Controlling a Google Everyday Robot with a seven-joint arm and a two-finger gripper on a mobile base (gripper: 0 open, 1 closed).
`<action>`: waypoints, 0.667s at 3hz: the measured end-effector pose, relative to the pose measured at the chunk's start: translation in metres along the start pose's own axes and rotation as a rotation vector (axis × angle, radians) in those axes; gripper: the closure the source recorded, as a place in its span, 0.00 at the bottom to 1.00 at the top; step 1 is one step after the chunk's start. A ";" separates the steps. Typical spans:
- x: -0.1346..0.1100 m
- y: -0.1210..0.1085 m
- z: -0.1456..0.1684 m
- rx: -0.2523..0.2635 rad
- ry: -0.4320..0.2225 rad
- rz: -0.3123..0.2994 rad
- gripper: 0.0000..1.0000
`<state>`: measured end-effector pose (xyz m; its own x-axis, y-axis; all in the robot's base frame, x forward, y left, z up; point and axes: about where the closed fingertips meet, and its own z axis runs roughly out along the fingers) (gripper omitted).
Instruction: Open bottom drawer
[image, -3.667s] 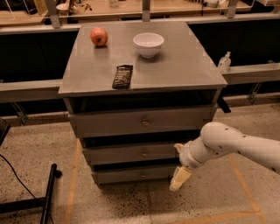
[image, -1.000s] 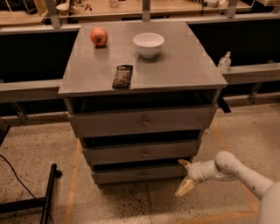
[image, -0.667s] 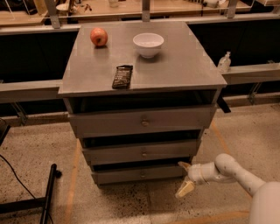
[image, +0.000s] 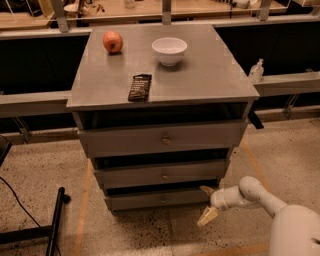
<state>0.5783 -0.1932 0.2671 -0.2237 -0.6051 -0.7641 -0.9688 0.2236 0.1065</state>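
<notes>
The gripper (image: 207, 203) hangs spread open, empty, just right of the bottom drawer (image: 150, 200), perhaps grazing its corner.

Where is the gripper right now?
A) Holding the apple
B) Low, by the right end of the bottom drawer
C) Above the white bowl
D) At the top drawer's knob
B: the gripper is low by the right end of the bottom drawer, fingers spread, short of its centre knob.

Tool (image: 206, 203) — just beside bottom drawer (image: 150, 200)
</notes>
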 end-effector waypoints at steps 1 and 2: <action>0.009 -0.019 0.008 0.022 0.040 -0.015 0.00; 0.018 -0.040 0.010 0.053 0.043 -0.018 0.00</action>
<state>0.6145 -0.2053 0.2425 -0.2113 -0.6415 -0.7374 -0.9662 0.2513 0.0582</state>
